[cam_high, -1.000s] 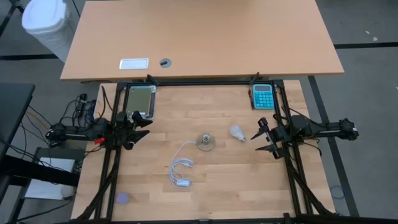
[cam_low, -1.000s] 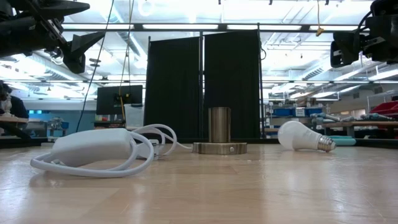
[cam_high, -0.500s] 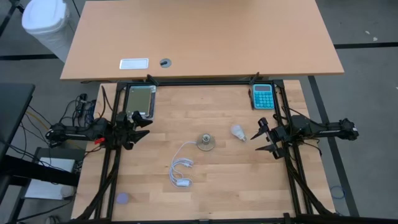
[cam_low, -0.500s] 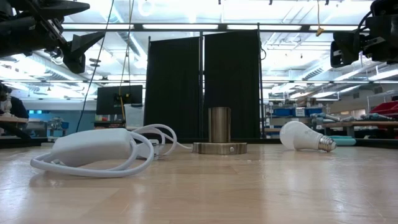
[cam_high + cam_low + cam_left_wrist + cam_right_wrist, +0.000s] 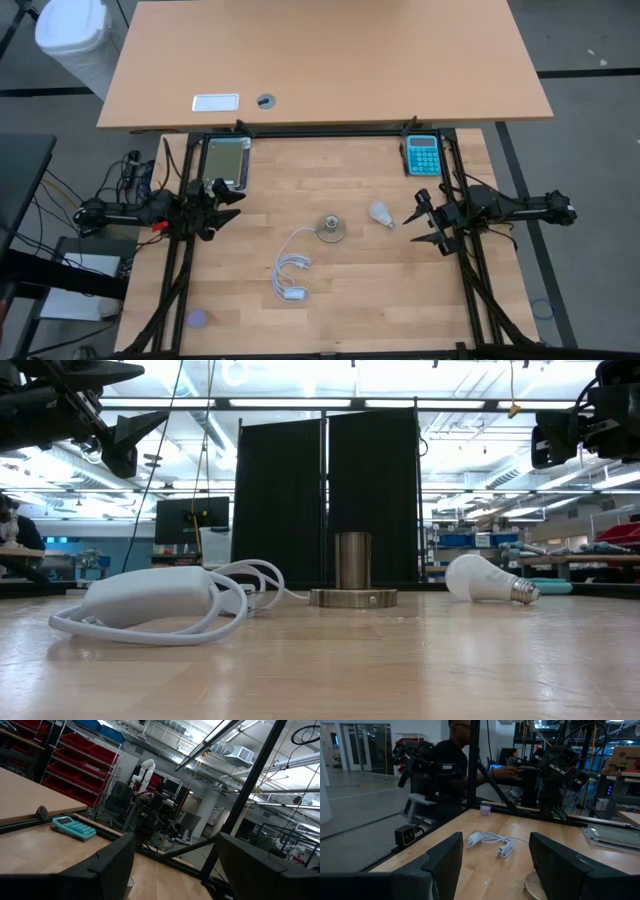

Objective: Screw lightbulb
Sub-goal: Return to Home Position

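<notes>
The white lightbulb [image 5: 380,212] lies on its side on the wooden table, right of centre, its screw base [image 5: 523,592] pointing toward the right edge. The round metal socket [image 5: 331,229] stands upright on its disc base at the table's centre [image 5: 352,575]. A coiled white cable [image 5: 290,275] lies near it. My left gripper [image 5: 228,207] hovers open above the table's left side, with nothing between its fingers [image 5: 175,870]. My right gripper [image 5: 422,218] hovers open at the right, a little right of the bulb, also with nothing between its fingers [image 5: 495,870].
A blue calculator [image 5: 422,154] lies at the far right and a spiral-bound notebook at the far left. A small purple object [image 5: 197,319] sits near the front left corner. A larger desk [image 5: 320,60] stands behind. A person [image 5: 455,755] stands beyond the table.
</notes>
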